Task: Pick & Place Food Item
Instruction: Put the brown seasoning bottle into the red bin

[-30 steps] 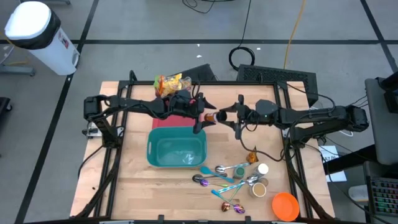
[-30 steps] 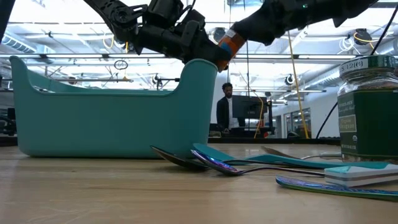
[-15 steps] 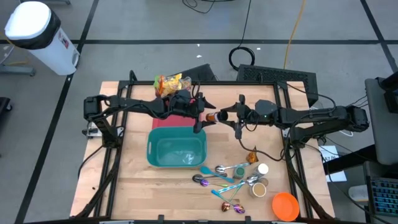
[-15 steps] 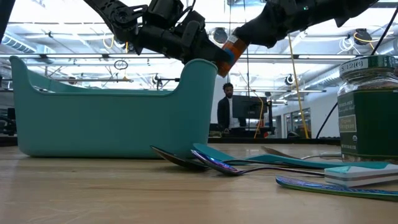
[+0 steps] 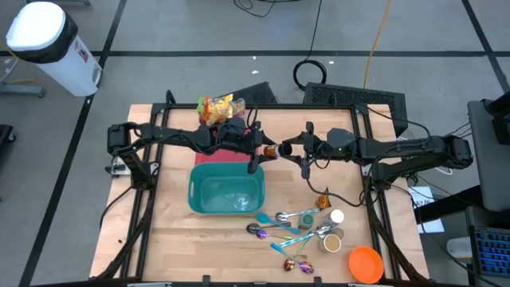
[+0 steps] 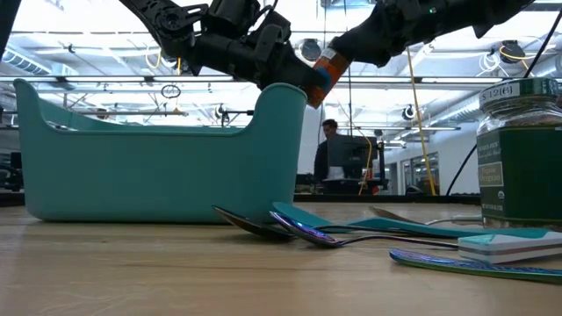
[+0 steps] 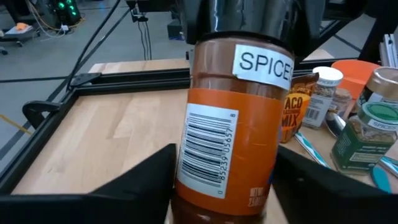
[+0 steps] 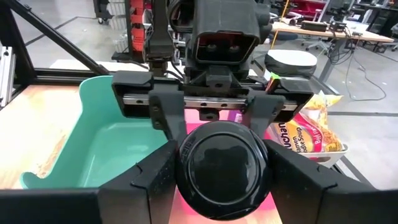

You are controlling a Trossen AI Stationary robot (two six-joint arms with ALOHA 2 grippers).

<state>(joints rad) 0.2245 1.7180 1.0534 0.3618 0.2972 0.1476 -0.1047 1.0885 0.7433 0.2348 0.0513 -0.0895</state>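
Since a second ago my left gripper [image 7: 217,180] has narrowed around the spice jar [image 7: 233,118]; my right gripper [image 8: 219,163] clasps its lid end and should release only once my left holds firm.

spice jar [image 7: 227,140] orange, blk cap | bin [image 5: 226,193] teal | lid [image 5: 366,263] prob. orange

One orange-labelled spice bottle [image 5: 271,149] hangs over the wooden table [image 5: 159,231]. One teal plastic bin [image 5: 226,191] sits at centre. At four o'clock lie several spoons [image 5: 283,227], count unclear, beside one orange round lid [image 5: 366,264]. At eleven o'clock sits one yellow snack bag [image 5: 217,107].
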